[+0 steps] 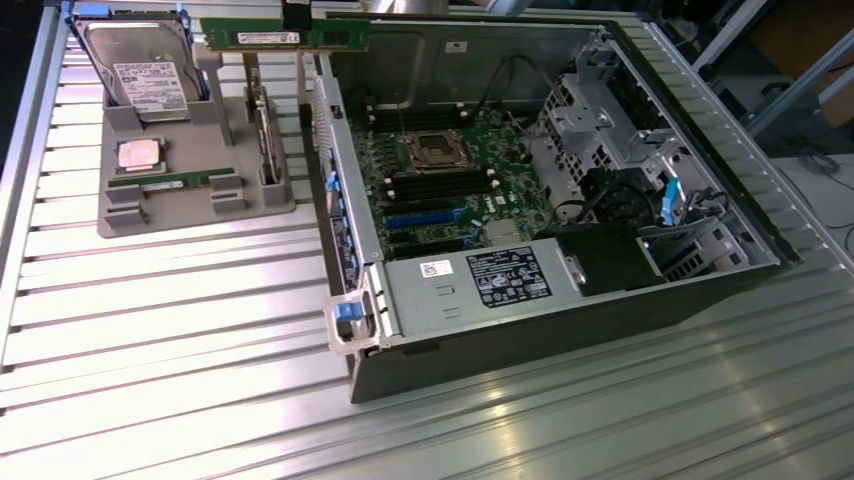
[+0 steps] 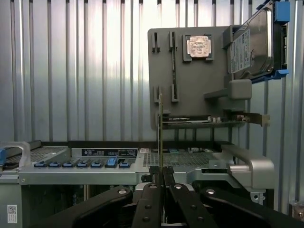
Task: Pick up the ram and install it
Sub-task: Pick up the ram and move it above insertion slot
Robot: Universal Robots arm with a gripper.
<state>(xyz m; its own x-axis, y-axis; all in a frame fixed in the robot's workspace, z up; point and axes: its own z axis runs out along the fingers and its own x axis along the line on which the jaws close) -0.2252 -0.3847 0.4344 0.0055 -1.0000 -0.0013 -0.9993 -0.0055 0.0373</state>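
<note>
Fingers (image 2: 167, 176) pinched the ram stick (image 1: 284, 37) edge-on.
It hung raised between the grey holder (image 1: 200, 205) and the open computer case (image 1: 534, 330) on the bench (image 1: 174, 330); the holder kept a hard drive (image 1: 140, 70) and a processor (image 1: 138, 155).

A workshop or lab bench: ribbed aluminium worktop (image 1: 160, 330), opened desktop computer case (image 1: 534, 340), grey parts fixture (image 1: 187, 205) holding components.

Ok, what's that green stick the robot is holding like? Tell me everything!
The ram is a long, thin green board with a white sticker and darker patches on its side. It hangs level in the air, standing on its long edge, near the grey holder and the open case. The gripper pinches it near the middle. Nothing else touches it.
</note>
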